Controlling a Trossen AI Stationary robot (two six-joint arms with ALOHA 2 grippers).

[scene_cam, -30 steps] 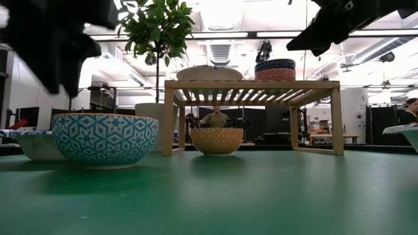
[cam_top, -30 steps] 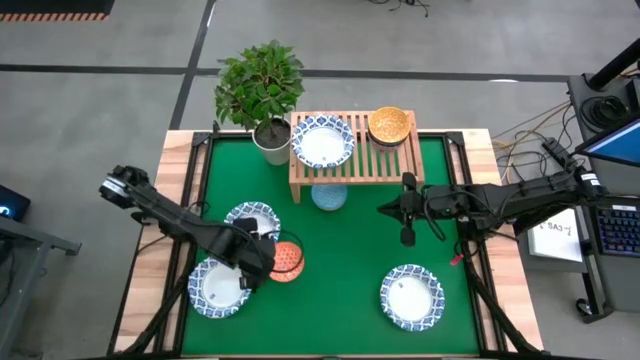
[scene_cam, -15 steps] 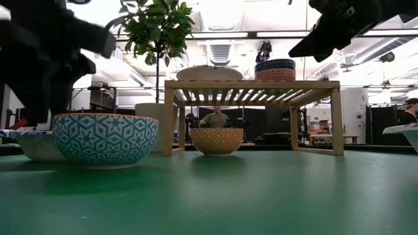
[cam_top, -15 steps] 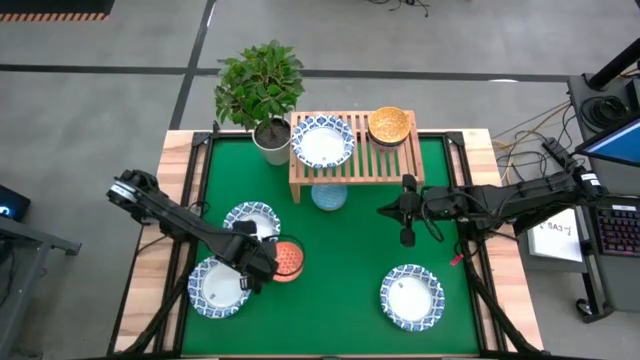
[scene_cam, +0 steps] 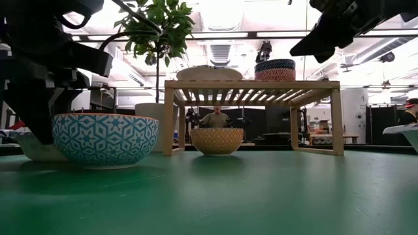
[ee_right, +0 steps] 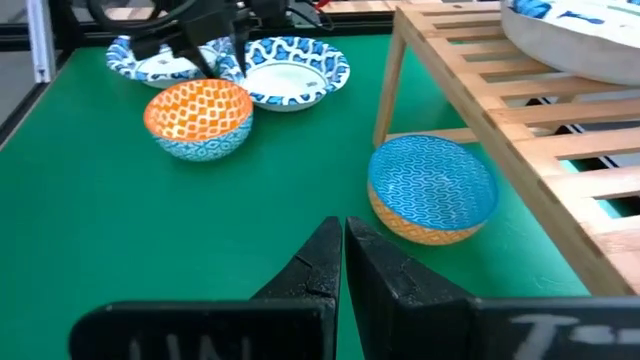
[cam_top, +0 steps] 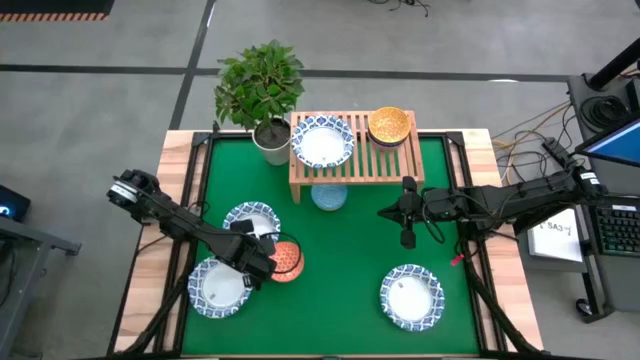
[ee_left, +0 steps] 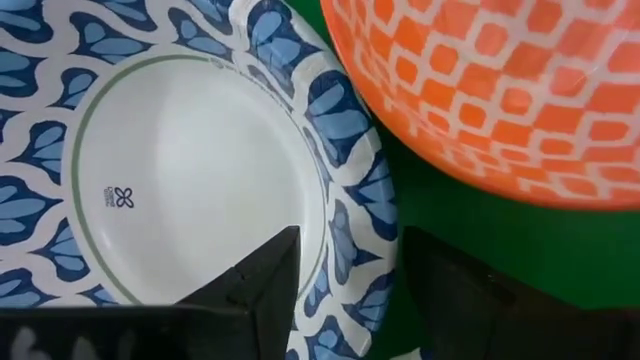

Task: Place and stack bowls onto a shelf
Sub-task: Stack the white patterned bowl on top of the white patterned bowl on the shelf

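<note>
**Three bowls on the shelf, left fingers spread over a plate-wide bowl's rim**

Three bowls sit on the shelf point(cam_top: 354, 157): a wide white bowl point(cam_top: 322, 142) with a blue patterned rim at one end and a mustard bowl point(cam_top: 388, 125) at the other, stacked in a darker bowl as the low view shows. Under the shelf on the green counter point(cam_top: 340, 270) rests a pale blue bowl point(cam_top: 329, 196).

Near the counter's left front, an orange-red bowl point(cam_top: 286, 260) stands between two wide white bowls, one behind it point(cam_top: 251, 220) and one at the front left point(cam_top: 217, 288). The left gripper point(cam_top: 255, 267) is down beside the orange-red bowl, its fingers point(ee_left: 262, 280) part open and straddling the front-left bowl's rim. A fourth wide bowl point(cam_top: 411, 296) lies at the front right.

The right gripper point(cam_top: 406, 212) hangs above the counter near the shelf's right leg, fingers point(ee_right: 318, 262) clenched on nothing. A potted plant point(cam_top: 261, 88) stands left of the shelf.
</note>
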